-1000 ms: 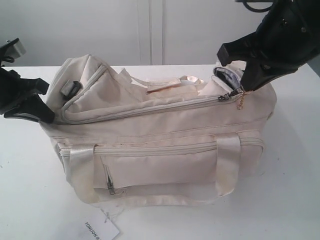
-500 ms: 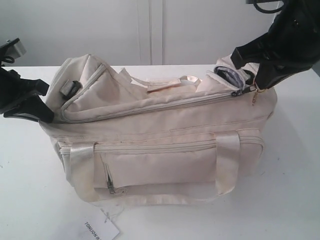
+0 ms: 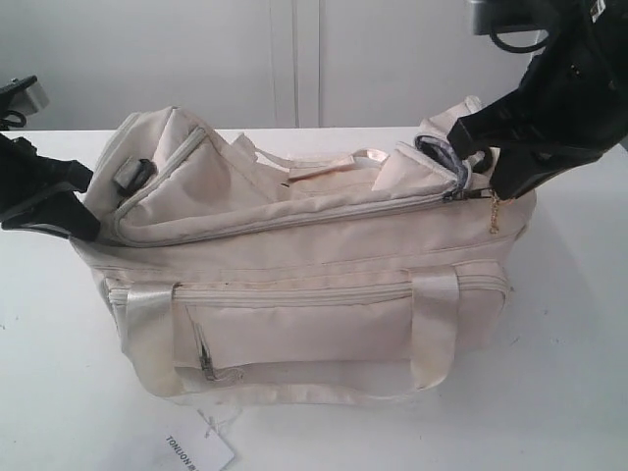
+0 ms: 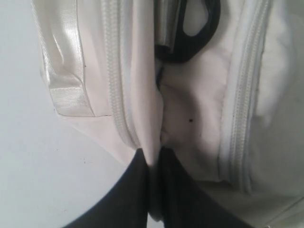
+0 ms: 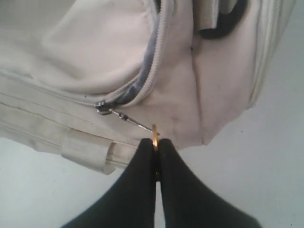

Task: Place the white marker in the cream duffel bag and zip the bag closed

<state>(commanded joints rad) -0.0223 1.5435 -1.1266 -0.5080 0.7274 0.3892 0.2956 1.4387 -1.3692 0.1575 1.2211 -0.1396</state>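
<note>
1. Ext. view: the cream duffel bag [image 3: 294,260] lies on the table [image 3: 569,392], long axis 9-to-3 o'clock.
   - The left gripper [image 3: 83,201] sits at the bag's 9 o'clock end and the right gripper [image 3: 488,162] at its 2 o'clock corner.
   - The zip slider [image 3: 453,193] is just at 8 o'clock of the right gripper's tips, so the right arm is the nearer one.
   - The zip line reads shut from 9 o'clock up to the slider. Past it a short gap shows greyish lining [image 3: 437,152].
   - We judge the next pull must carry the slider on round that end.
   - The white marker shows nowhere. It is prob. inside, but we can't confirm.
   - A paper tag [image 3: 201,449] lies at 6 o'clock.
2. Left wrist view: the left gripper [image 4: 152,156] is clenched on a fold of bag fabric betw. two zip tracks, w/ a black ring [image 4: 190,40] beyond. We judge it's anchoring the bag against the pull.
3. Right wrist view: the right gripper [image 5: 155,145] is pinched tight on the gold ring of the zip pull [image 5: 135,122].
   - The pull's link runs taut from the tips to the slider.
   - Open grey zip tape [image 5: 156,42] curves away beyond the slider.
   - The fabric is soft, creased and a bit smudged.
</note>
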